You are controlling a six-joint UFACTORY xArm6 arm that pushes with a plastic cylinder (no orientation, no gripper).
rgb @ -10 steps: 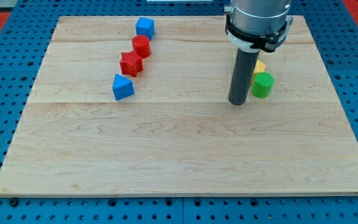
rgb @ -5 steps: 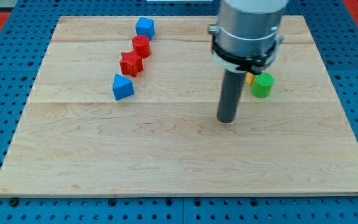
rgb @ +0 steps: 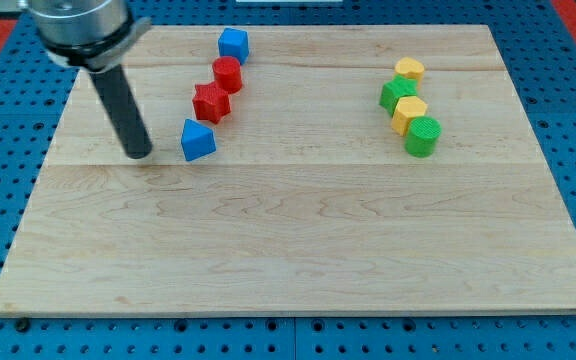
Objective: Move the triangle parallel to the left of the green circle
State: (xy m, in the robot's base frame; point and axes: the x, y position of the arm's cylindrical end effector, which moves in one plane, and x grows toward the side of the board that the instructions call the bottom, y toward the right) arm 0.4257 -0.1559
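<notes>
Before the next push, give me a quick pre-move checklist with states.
1. My tip on the view's left side of the blue triangle: ok.
2. Tip touching triangle: not ok, a gap shows.
3. Green circle visible, at the view's right: ok.
4. Board between triangle and circle free of blocks: ok.
5. Red star close above the triangle, might get nudged: cannot tell.
6. Triangle already beside the circle: not ok.

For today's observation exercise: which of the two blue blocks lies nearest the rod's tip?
The blue triangle block, just right of my tip; the blue cube sits far up the board.
</notes>
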